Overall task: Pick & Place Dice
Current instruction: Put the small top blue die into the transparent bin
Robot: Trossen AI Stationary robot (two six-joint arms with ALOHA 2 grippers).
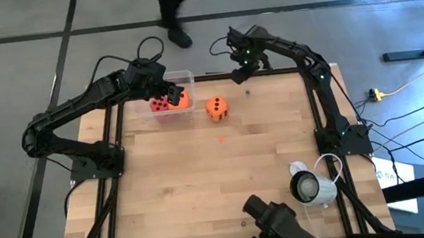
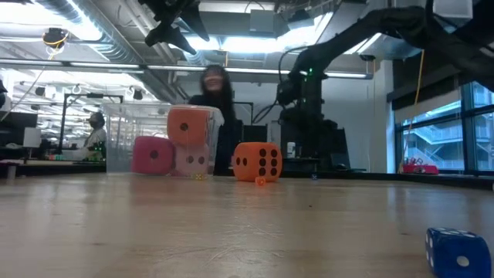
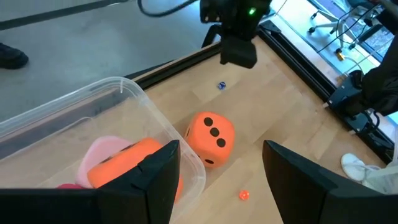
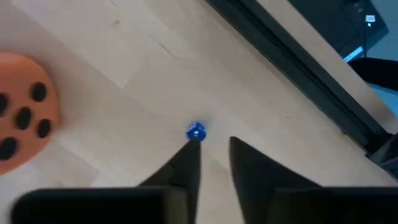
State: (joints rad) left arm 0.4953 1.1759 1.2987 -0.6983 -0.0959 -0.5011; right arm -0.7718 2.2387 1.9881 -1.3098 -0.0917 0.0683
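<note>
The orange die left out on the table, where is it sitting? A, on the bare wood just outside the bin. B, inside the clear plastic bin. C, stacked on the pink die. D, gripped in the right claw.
A: the orange die rests on the wood beside the clear plastic bin, with no claw touching it.

The clear plastic bin [image 3: 93,112] holds an orange die [image 3: 127,165] lying against a pale pink die [image 3: 102,152]. Just outside the bin's rounded corner, a second orange die [image 3: 211,138] sits on the wooden table [image 3: 280,93] (three dark pips showing on its upper face). The left gripper [image 3: 221,180] hangs over the bin's edge, fingers [image 3: 155,180] wide apart and empty. Beyond the bin, a tiny blue die [image 3: 221,85] lies below the right gripper [image 3: 238,50], and a small orange bit [image 3: 244,195] lies nearer.
</note>
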